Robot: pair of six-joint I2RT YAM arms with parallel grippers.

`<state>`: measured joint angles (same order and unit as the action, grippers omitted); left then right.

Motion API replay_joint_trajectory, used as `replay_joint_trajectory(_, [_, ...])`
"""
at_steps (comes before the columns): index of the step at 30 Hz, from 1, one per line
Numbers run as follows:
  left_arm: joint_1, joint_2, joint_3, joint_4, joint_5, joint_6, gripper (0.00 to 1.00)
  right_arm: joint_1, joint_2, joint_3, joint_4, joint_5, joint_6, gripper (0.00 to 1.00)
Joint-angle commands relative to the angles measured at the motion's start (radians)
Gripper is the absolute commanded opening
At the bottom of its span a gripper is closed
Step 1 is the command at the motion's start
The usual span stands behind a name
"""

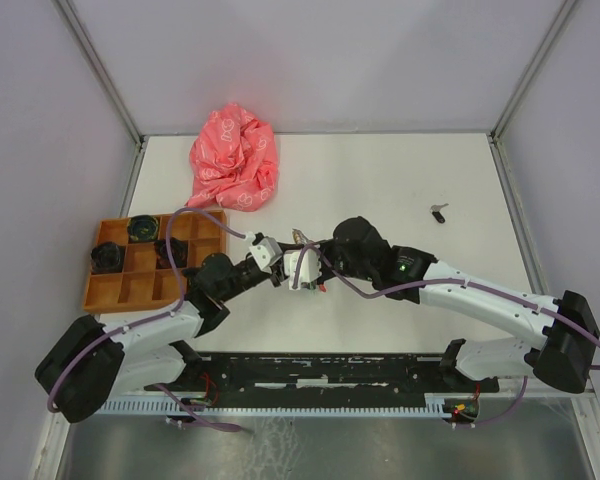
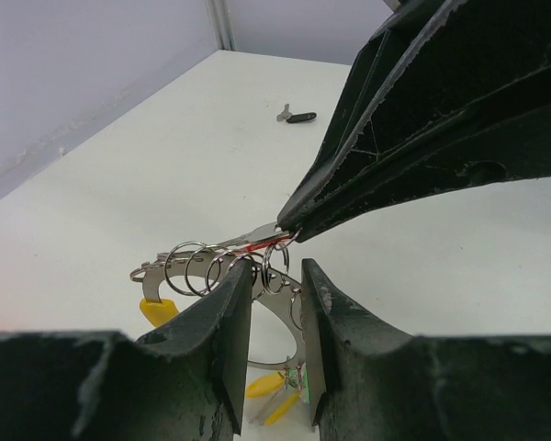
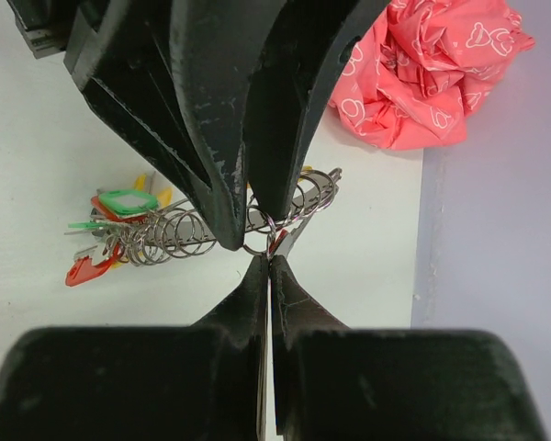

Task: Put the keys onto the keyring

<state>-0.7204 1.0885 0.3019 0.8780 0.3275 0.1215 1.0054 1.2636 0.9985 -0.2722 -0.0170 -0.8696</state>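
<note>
Silver with a red edge, the red-headed key [image 2: 257, 244] shows only as a thin sliver in the middle of the left wrist view. It is nipped in the tips of the right gripper [image 3: 268, 266], whose fingers are pressed flat together. The key meets one of the split rings of the keyring [image 2: 222, 266], a curved metal bar strung with a row of rings. The black-headed key [image 1: 438, 212] lies by itself on the white table [image 1: 380, 180], well apart from the arms, toward the upper right of the top view.

The left gripper [image 2: 275, 276] comes at the keyring from the opposite side. Its two fingers stand part-way apart with the bar passing between them; whether they press on the metal I cannot tell.

A bunch of keys [image 3: 119, 204] with green, red and yellow heads gathers at the far end of the bar, at the left of the right wrist view.

A crumpled pink cloth [image 1: 233, 160] sits at the upper left of the top view. Below it is an orange tray [image 1: 130, 304] with dark objects [image 1: 108, 257] in some of its cells.
</note>
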Motion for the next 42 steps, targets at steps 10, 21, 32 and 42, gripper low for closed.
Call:
replay_joint_trajectory(10, [-0.002,0.035,0.077,-0.029,0.072,0.031,0.08,0.0,-0.049,0.044,0.061,0.004,-0.012,0.01])
replay_joint_trajectory(21, [-0.002,-0.032,0.056,0.006,0.067,0.02,0.03,-0.002,-0.094,-0.009,0.045,0.124,0.006,0.01])
replay_joint_trajectory(32, [-0.002,-0.059,0.048,0.065,0.035,-0.021,0.03,-0.001,-0.107,-0.088,0.094,0.11,0.082,0.01])
replay_joint_trajectory(42, [-0.002,-0.037,0.029,0.158,0.021,-0.058,0.03,0.0,-0.089,-0.13,0.191,-0.003,0.147,0.01])
